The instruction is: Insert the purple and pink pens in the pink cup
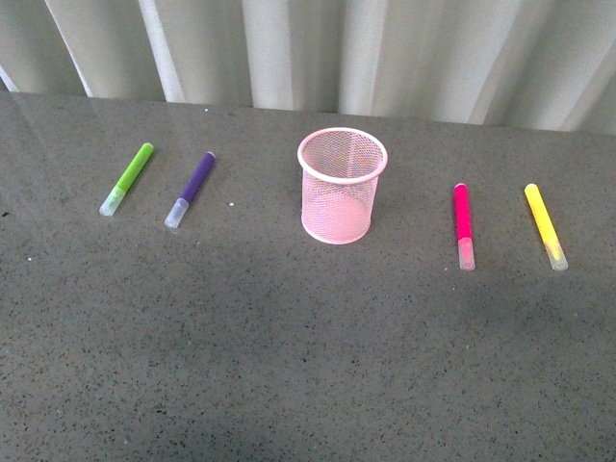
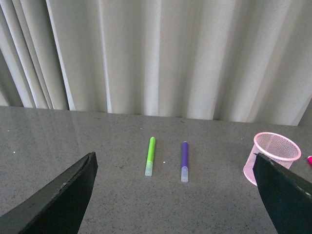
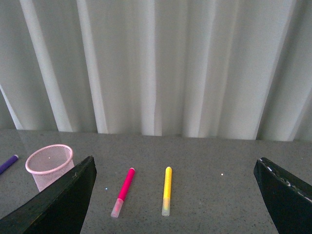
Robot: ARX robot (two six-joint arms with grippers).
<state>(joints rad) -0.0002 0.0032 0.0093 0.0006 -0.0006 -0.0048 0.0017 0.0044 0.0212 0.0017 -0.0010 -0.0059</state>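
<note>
On the grey table (image 1: pixel 289 366) the purple pen (image 1: pixel 191 189) lies left of the seemingly empty pink cup (image 1: pixel 342 183), the pink pen (image 1: pixel 463 223) right, so the wide-open left gripper (image 2: pixel 173 156) or right gripper (image 3: pixel 174 160) could wrongly take the adjacent green marker (image 1: pixel 127 179) or yellow marker (image 1: pixel 545 225).

No legible text, label, brand, number or sign in any of the three views. Barrels of the purple pen (image 1: pixel 191 190), pink pen (image 1: pixel 463 225), lime-green marker (image 1: pixel 127 179) and yellow marker (image 1: pixel 544 224) show no readable print; the same holds for the pink cup (image 1: pixel 340 188).
</note>
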